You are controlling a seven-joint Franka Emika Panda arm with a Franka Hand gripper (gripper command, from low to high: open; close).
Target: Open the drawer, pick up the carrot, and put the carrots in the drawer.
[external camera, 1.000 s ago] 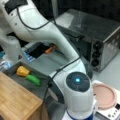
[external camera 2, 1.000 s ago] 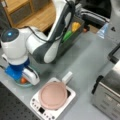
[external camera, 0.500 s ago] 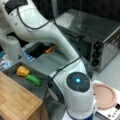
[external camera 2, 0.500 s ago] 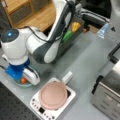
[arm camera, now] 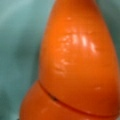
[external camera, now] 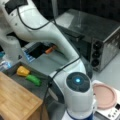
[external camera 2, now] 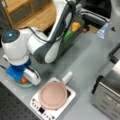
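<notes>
Carrot (arm camera: 75,67) fills the wrist view, directly under the end effector, long axis running near-to-far; jaws open. Drawer (external camera: 15,71) stands open, holding yellow and green pieces; carrot in teal bowl.

Lab: robot arm (external camera: 40,27), toy kitchen.

Showing a glossy bright-orange toy carrot (arm camera: 75,65) filling the wrist view against a teal surface, crossed by a thin dark seam line. Glowing orange again in a front view (external camera: 50,49). Sitting in a dark-grey shallow tray drawer (external camera: 25,86), a yellow lumpy piece (external camera: 22,71) and a bright green elongated piece (external camera: 33,80). Displaying a light honey-toned wooden cabinet top (external camera: 15,100), a silver toaster oven with black knobs (external camera: 100,42), a dusty-pink round plate (external camera: 105,95) and a white arm with a lit blue dot (external camera: 78,80).
</notes>
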